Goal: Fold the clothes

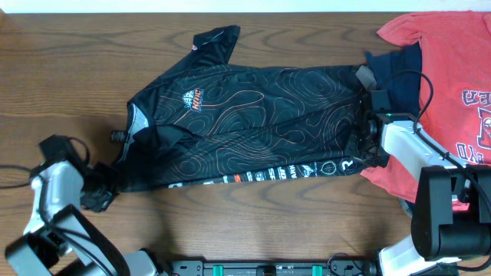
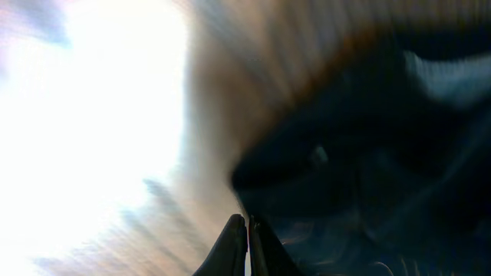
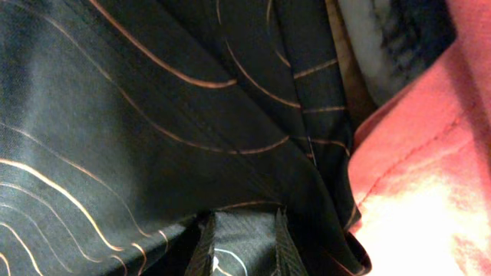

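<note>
**A gripper at each end of the shirt, ready for the fold**

The black T-shirt (image 1: 253,115) lies spread across the middle of the table (image 1: 253,222), collar to our left and hem to our right, with one sleeve reaching toward the far edge. At the hem the right gripper (image 3: 244,230) holds its fingers narrow on a fold of the patterned cloth. At the near sleeve the left gripper (image 1: 98,193) has its fingers pressed together. Its wrist view is too blurred to show whether cloth is caught between them.

We judge the step in hand to be carrying the near long edge over the body. To do it well, we should lift both ends together and evenly, keep the edge taut between the grippers, and first make sure the left one really has the sleeve.

On the right, the red T-shirt (image 1: 453,84) and the navy garment (image 1: 399,65) lie against the hem, so there is little room there and a snag is likely. Bare wood opens along the near side and to the left. The far edge is close to the upper sleeve.
</note>
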You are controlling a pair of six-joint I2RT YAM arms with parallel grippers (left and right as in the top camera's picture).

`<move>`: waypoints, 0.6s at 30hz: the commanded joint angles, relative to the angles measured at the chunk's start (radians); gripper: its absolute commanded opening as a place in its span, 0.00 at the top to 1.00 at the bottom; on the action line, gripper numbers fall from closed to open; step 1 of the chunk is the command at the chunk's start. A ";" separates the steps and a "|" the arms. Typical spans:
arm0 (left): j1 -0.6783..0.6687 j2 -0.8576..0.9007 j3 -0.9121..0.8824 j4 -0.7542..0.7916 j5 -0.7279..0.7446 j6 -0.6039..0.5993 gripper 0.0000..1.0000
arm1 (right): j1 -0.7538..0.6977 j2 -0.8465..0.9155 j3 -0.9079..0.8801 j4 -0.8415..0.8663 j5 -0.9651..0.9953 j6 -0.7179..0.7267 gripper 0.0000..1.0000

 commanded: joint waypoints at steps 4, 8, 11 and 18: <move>0.030 -0.052 -0.003 -0.042 0.010 -0.019 0.94 | -0.005 0.063 -0.063 -0.074 -0.039 0.011 0.74; 0.012 -0.076 -0.003 -0.077 0.022 0.001 0.86 | -0.005 0.054 -0.050 -0.087 -0.092 0.011 0.70; 0.003 -0.116 -0.001 -0.081 0.056 0.027 0.79 | -0.005 0.018 -0.022 -0.128 -0.113 0.019 0.67; -0.057 -0.269 0.039 -0.056 0.097 0.067 0.65 | -0.009 -0.138 0.034 -0.148 -0.104 0.019 0.65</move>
